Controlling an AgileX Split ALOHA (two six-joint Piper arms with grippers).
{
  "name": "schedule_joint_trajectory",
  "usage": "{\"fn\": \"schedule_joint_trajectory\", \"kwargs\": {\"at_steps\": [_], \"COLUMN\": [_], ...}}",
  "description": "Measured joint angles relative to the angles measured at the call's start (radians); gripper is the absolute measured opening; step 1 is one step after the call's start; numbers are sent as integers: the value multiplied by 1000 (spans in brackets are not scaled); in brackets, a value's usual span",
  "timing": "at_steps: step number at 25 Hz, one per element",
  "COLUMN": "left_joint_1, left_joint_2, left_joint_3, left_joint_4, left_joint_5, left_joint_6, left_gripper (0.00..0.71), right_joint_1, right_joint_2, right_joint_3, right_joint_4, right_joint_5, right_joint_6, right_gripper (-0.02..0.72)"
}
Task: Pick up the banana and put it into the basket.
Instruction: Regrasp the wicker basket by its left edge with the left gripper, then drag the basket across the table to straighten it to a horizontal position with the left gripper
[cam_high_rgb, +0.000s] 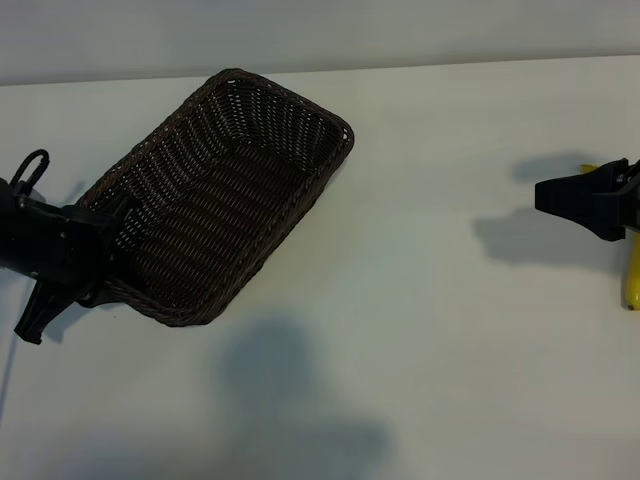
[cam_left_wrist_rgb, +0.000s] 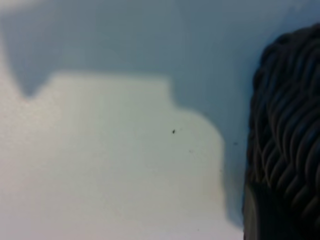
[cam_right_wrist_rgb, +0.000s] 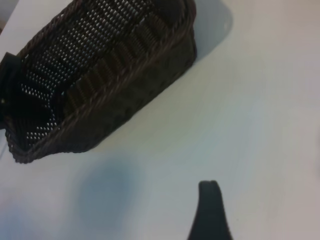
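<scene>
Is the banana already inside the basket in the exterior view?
No. The banana lies on the table at the far right edge, partly behind the right gripper, while the basket holds nothing.

Dark brown basket (cam_high_rgb: 225, 190), woven wicker throughout, open lattice on the sloping walls with pale counter showing through the gaps, ribbed bands across the floor, braided rim of the same brown. Seen close in the left wrist view, thick twisted strands (cam_left_wrist_rgb: 287, 130), near black with dull brown highlights. Bright yellow banana (cam_high_rgb: 632, 285), plain and smooth, only a sliver visible at the edge. Matte black left gripper (cam_high_rgb: 60, 255) and matte black right gripper (cam_high_rgb: 575, 200), no markings. White counter (cam_high_rgb: 430, 330), unpatterned, crossed by soft grey-blue shadows; one tiny dark speck (cam_left_wrist_rgb: 173, 131) on it. Pale grey wall (cam_high_rgb: 320, 30) beyond, plain.
</scene>
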Motion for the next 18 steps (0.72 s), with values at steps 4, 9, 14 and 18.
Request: {"fn": "schedule_joint_trajectory", "kwargs": {"at_steps": [4, 9, 14, 18], "left_joint_1": [0, 0, 0, 0], "left_joint_2": [0, -21, -53, -80], "left_joint_3": [-1, -1, -7, -48], "left_joint_4": [0, 0, 7, 8], "left_joint_5": [0, 11, 35, 77], "left_joint_6": [0, 0, 12, 42], "left_gripper": [167, 164, 164, 164], "right_joint_1": [0, 0, 0, 0], "right_joint_2": [0, 0, 0, 0], "right_joint_3": [0, 0, 0, 0], "right_joint_4": [0, 0, 0, 0], "right_joint_5": [0, 0, 0, 0], "right_joint_6": [0, 0, 0, 1], "right_gripper": [543, 543, 543, 543]}}
